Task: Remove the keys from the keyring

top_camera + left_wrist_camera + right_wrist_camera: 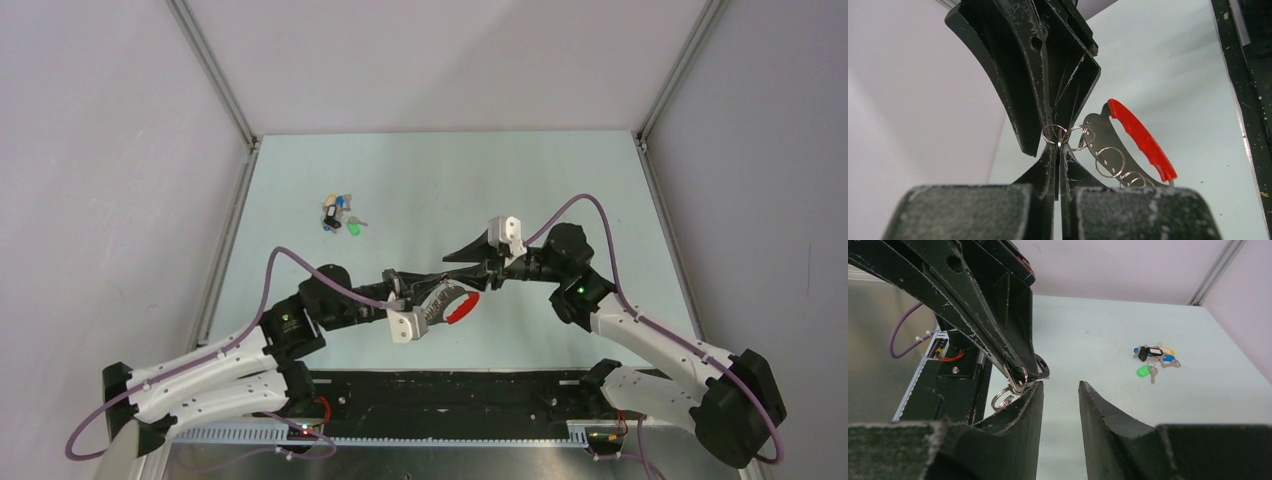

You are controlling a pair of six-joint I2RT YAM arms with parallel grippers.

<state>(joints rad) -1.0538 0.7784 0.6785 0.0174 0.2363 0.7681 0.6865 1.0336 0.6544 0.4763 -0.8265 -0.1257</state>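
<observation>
Left tool (1058,150) pressed together, pinching the keyring (1143,140) by one wire ring (1054,135), clear of the tabletop (1098,330). Right tool (1060,386) spread, one side touching that ring. Keys (1153,360) lie well beyond both tools. Risk: thin ring slips out if right tool closes off-centre. Right wrist view shows keys; left wrist shows red loop instead.

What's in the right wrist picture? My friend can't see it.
The left gripper, at upper left, pinches a silver ring beside the open right gripper. A bunch of keys lies apart on the pale table.
</observation>
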